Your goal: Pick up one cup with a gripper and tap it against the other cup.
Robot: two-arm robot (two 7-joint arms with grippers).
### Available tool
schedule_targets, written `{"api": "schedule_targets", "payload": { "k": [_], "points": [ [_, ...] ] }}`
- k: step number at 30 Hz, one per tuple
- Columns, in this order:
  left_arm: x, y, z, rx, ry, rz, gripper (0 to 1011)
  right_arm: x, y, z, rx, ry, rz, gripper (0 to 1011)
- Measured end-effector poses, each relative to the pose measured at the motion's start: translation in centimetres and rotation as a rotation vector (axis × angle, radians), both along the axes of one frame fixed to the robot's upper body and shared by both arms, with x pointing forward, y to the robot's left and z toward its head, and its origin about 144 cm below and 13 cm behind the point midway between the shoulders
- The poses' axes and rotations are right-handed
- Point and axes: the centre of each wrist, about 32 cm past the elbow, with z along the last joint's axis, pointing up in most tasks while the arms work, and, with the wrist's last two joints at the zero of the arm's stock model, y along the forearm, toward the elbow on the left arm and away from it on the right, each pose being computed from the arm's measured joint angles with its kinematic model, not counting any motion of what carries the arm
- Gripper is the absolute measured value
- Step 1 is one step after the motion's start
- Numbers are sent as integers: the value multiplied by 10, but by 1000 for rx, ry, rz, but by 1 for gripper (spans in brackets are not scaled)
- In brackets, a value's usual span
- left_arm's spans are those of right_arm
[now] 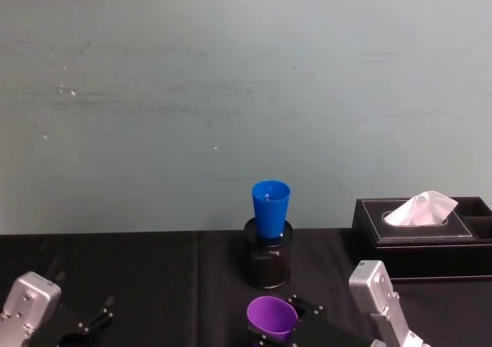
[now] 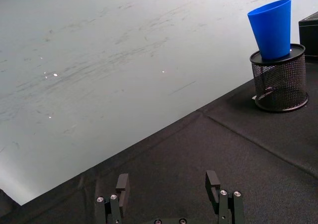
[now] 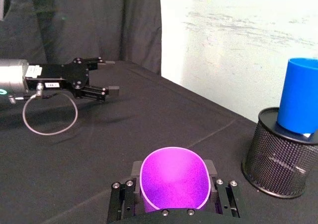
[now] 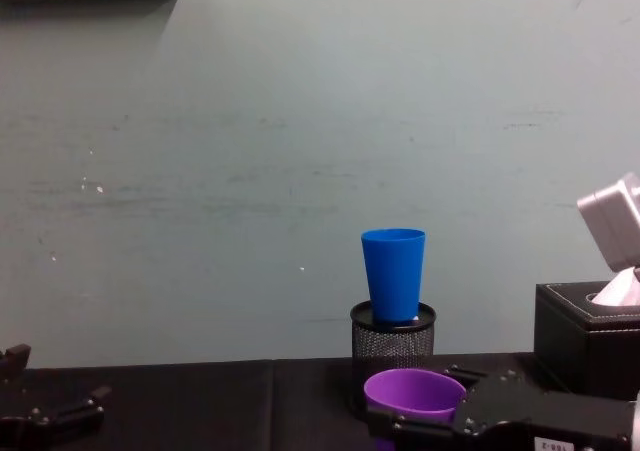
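Right gripper (image 3: 174, 200) clamped on purple cup (image 3: 174, 182). Blue cup (image 3: 298, 97) is ahead of it and higher, seated in mesh holder (image 3: 272, 167), well apart. Grasp looks done; next, raise and ease forward for a light tap. Left gripper (image 2: 169, 191) is far off to its left, spread wide, empty.

Black-clothed table (image 1: 138, 279) — mesh pen holder (image 1: 267, 264) and tissue box (image 1: 415, 251) stand on it.

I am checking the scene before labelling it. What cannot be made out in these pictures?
Purple plastic tumbler: lower half, right wrist view, hidden inside the right gripper.
Bright blue plastic tumbler: base, head view, sunk in the black wire-mesh pen holder.
Black tissue box: right end, chest view, cut by the edge.
Left gripper, parked left: body, left wrist view, cut by the bottom edge.
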Motion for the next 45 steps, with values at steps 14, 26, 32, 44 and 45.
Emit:
{"api": "schedule_targets", "payload": {
  "k": [14, 26, 32, 44, 45],
  "points": [
    [0, 0, 0, 0, 0, 0, 1000, -3, 3, 12, -1, -7, 13, 736],
    [0, 0, 0, 0, 0, 0, 1000, -6, 3, 20, 3, -18, 13, 736],
    [0, 0, 0, 0, 0, 0, 1000, -7, 2, 25, -1, -22, 13, 736],
    [0, 0, 0, 0, 0, 0, 1000, -7, 3, 45, -31, -22, 14, 736],
    [0, 0, 0, 0, 0, 0, 1000, -7, 3, 45, -31, -22, 14, 736]
  ]
}}
